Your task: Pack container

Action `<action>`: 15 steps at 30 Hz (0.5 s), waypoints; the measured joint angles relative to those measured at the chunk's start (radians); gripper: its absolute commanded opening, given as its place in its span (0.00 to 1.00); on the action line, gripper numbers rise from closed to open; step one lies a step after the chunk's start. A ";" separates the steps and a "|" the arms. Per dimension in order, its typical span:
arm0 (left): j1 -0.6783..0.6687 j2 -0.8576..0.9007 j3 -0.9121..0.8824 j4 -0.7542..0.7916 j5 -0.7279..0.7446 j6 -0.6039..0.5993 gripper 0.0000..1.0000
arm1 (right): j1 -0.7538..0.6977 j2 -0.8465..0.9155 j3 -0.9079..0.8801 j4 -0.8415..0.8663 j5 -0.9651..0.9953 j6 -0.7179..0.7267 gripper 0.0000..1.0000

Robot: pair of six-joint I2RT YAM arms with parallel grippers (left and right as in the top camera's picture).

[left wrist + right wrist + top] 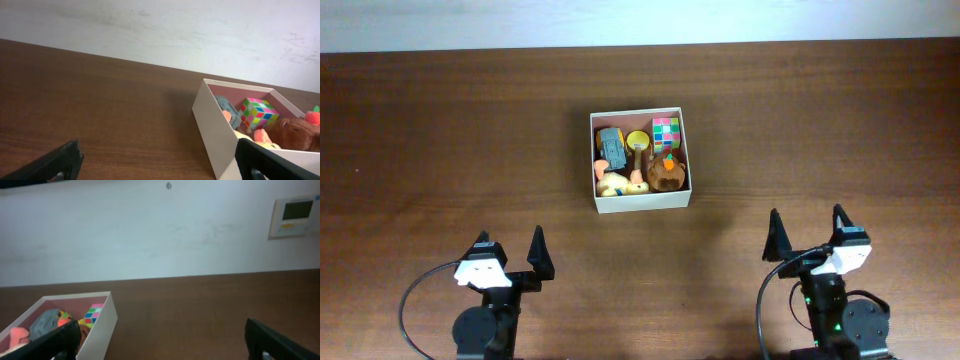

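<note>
Left gripper [510, 248] rests wide open, empty, parked at the near edge of the table [440, 130]; the container [642, 205] sits mid-table, ahead of both arms, already holding a puzzle cube [666, 131] and plush toy [665, 178], so packing looks done; right gripper [807, 230] gapes empty too.

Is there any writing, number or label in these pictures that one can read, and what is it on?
None can be read.
Wall panel: its small screen and the marks under it are too blurred to read.
Container and puzzle cube: no writing shows.
</note>
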 measured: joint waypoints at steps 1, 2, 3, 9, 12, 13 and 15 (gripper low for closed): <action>0.000 0.000 0.000 0.000 0.000 0.000 0.99 | 0.000 -0.011 -0.013 0.006 -0.003 0.001 0.99; 0.000 0.000 0.000 0.000 0.000 0.000 0.99 | 0.000 -0.024 -0.030 0.014 -0.004 0.001 0.99; 0.000 0.000 0.000 0.000 0.000 0.000 0.99 | 0.000 -0.040 -0.050 0.024 -0.010 0.001 0.99; 0.000 0.000 0.000 0.000 0.000 0.000 0.99 | 0.000 -0.069 -0.134 0.131 -0.037 0.001 0.99; 0.000 0.000 0.000 0.000 0.000 0.000 0.99 | 0.000 -0.069 -0.155 0.183 -0.041 0.002 0.99; 0.000 0.000 0.000 0.000 0.000 0.000 0.99 | 0.000 -0.069 -0.158 0.188 -0.042 0.001 0.99; 0.000 0.000 0.000 0.000 0.000 0.000 0.99 | 0.000 -0.069 -0.160 0.191 -0.042 0.001 0.99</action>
